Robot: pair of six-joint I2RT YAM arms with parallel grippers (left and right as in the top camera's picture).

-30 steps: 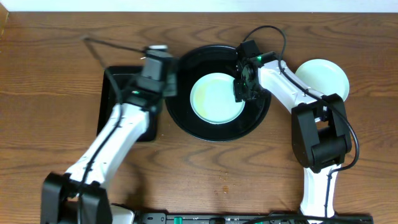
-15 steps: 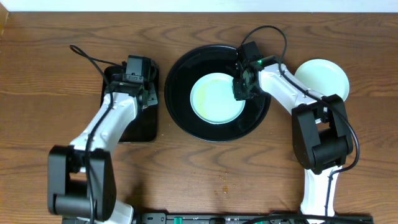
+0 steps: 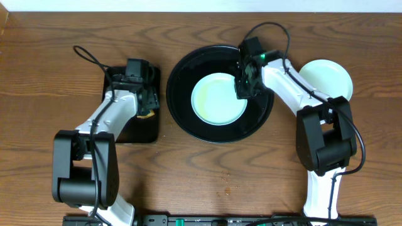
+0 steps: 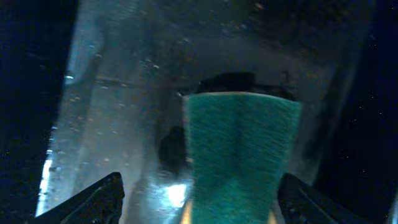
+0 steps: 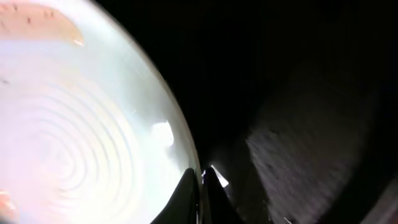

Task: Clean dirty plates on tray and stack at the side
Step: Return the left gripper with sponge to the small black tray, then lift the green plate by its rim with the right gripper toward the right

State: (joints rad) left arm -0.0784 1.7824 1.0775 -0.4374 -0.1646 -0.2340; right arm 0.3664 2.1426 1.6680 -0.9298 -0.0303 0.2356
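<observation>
One plate (image 3: 217, 100) is pinched at its three o'clock rim by the right gripper (image 3: 244, 94); nothing is held by the open left gripper (image 4: 200, 183)

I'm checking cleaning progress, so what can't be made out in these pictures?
Overhead: whether more plates lie under the side plate; it would cover them, and the right arm covers its edge.
Overhead: sponge, mostly under the left gripper.
Right wrist: tray plate, cut off by the frame edges; smears blurred.

left arm (image 3: 107, 125) bent, reaching forward; left gripper (image 4: 200, 186) faces down, jaws wide apart. right arm (image 3: 295, 88) angled inward; right gripper (image 5: 202, 190) pinched tight on plate (image 5: 74, 124) rim.
</observation>
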